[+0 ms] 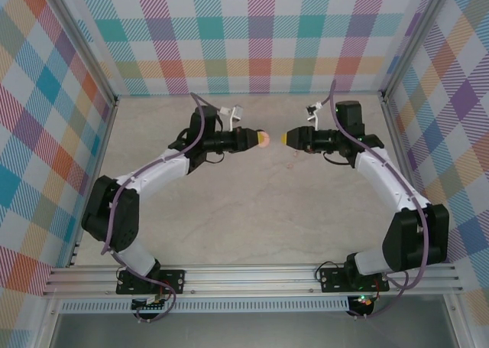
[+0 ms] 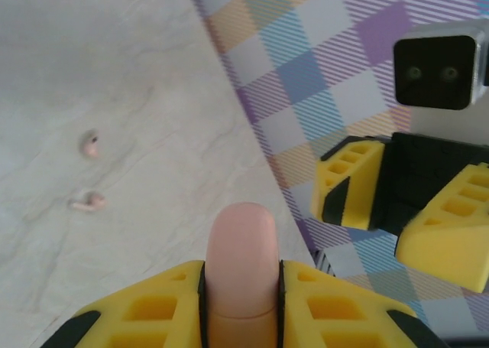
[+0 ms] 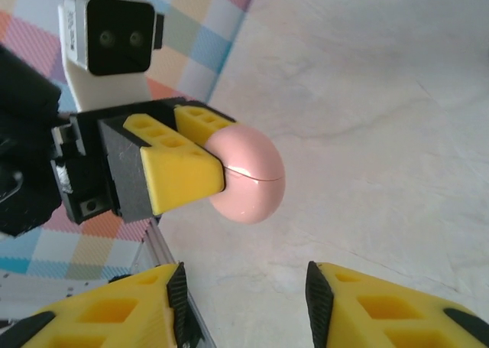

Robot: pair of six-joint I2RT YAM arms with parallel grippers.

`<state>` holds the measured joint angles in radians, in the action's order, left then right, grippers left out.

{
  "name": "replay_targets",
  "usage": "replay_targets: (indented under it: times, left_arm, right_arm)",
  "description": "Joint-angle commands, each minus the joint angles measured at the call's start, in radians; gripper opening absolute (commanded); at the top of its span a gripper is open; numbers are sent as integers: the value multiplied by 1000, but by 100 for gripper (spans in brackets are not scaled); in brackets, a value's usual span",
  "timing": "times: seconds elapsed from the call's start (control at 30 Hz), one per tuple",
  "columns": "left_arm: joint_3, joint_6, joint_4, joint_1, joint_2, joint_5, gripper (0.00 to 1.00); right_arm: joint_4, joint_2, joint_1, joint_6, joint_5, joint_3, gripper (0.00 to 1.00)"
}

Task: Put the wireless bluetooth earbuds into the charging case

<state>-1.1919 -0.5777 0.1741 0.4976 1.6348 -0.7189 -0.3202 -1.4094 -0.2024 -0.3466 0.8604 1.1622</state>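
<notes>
Both arms bent inward, left hand pinched tight, right hand parted, tips facing.

Worktop: a flat, pale beige surface with faint grey marble-like veining, matt and lightly mottled. It is closed in on three sides by checked walls, with a metal rail along its near edge. In the left wrist view the worktop carries two tiny pale pink pieces. The upper earbud and the lower earbud lie near each other but apart, each flat on the surface and well clear of the wall. From above they show as small pinkish specks right of centre, too small to resolve. The right wrist view gives bare veined worktop.
</notes>
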Motion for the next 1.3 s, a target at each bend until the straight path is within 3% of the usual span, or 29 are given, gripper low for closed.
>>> replay_targets:
  times: [0.0,0.17,0.43,0.77,1.27]
  left_arm:
    - [-66,102,-46,-10,-56,-97,24]
    - [-102,117,-25,-10,-88,-204,24]
    - [-117,145,-22,-2,-121,-281,24]
    - [-142,187,-66,19,-124,-314,24]
    - [-175,235,-139,38,-115,-311,24]
  right_arm:
    - [-74,35,4,95,105,73,50]
    - [-91,50,4,120,182,128,51]
    - [-140,17,-18,159,223,191,54]
    - [-190,-40,-55,198,237,247,54]
    - [-252,-79,-101,245,260,294,39]
